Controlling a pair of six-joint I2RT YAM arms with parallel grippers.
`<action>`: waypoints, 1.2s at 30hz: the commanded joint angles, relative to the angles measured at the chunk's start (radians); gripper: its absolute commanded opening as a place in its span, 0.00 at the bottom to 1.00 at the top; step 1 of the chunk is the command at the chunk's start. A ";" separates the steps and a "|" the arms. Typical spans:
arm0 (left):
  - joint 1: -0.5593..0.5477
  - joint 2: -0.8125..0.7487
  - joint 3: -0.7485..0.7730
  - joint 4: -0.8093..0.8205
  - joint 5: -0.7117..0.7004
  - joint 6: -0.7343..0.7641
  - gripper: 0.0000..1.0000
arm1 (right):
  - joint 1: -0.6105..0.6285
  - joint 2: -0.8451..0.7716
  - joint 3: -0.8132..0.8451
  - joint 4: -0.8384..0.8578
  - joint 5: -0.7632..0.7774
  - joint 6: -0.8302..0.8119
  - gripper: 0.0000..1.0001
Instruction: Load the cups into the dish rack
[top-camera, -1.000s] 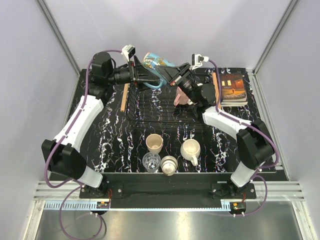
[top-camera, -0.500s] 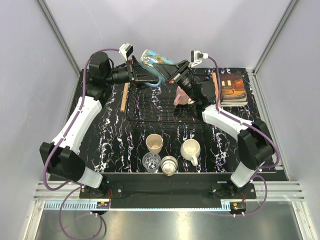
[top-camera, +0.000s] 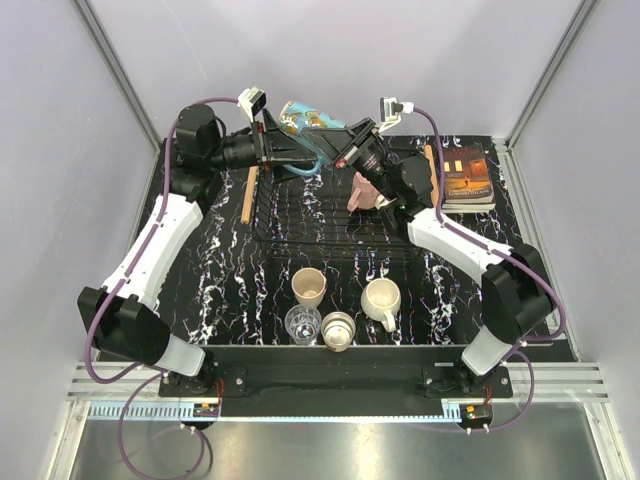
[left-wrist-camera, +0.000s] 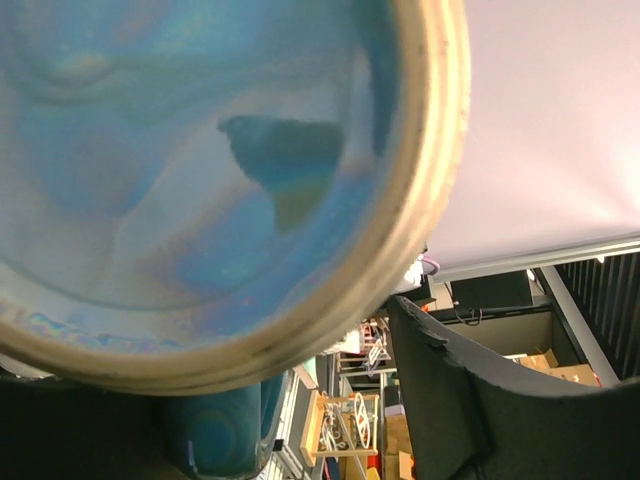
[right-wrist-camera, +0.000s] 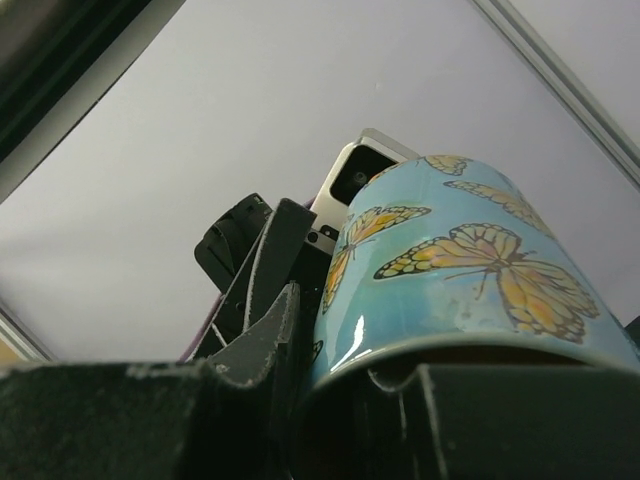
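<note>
The only writing in sight is on the cover of the book (top-camera: 466, 176) at the far right of the table (top-camera: 220, 270), and its lettering is too small to read. The blue mug (top-camera: 312, 122) carries no words, only orange and black butterflies.

The blue mug is up in the air above the far edge of the dish rack (top-camera: 320, 225), between the two arms. Its long axis runs roughly left to right, tipped so that the left end points up and away. The right end sits in the right gripper (top-camera: 346, 148), which is clamped on the mug's wall at that end. The left gripper (top-camera: 297, 151) is just beside the mug's lower left side with its jaws apart.

The left wrist view shows what the overhead view cannot. The mug's round end (left-wrist-camera: 180, 150), blue with a tan ring, fills the picture, and one dark finger (left-wrist-camera: 480, 400) stands clear of it with background showing between them. The other finger is lost in the dark corner. The right wrist view looks along the butterfly side (right-wrist-camera: 470, 260), with the left gripper just behind it.

Only the overhead view shows the rest. A pink mug (top-camera: 364, 196) is in the rack's far right part. On the table near the rack stand a cream cup (top-camera: 309, 287), a glass tumbler (top-camera: 303, 323), a small cup (top-camera: 338, 330) and a white mug (top-camera: 381, 300).
</note>
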 joint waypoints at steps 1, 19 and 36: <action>-0.058 -0.035 0.007 0.199 0.090 0.010 0.60 | 0.141 -0.017 0.036 -0.141 -0.327 -0.009 0.00; -0.039 -0.053 -0.053 0.382 0.119 -0.147 0.56 | 0.143 0.065 0.056 0.090 -0.336 0.141 0.00; -0.055 -0.048 -0.084 0.357 0.145 -0.113 0.51 | 0.135 0.026 0.102 -0.037 -0.450 0.071 0.00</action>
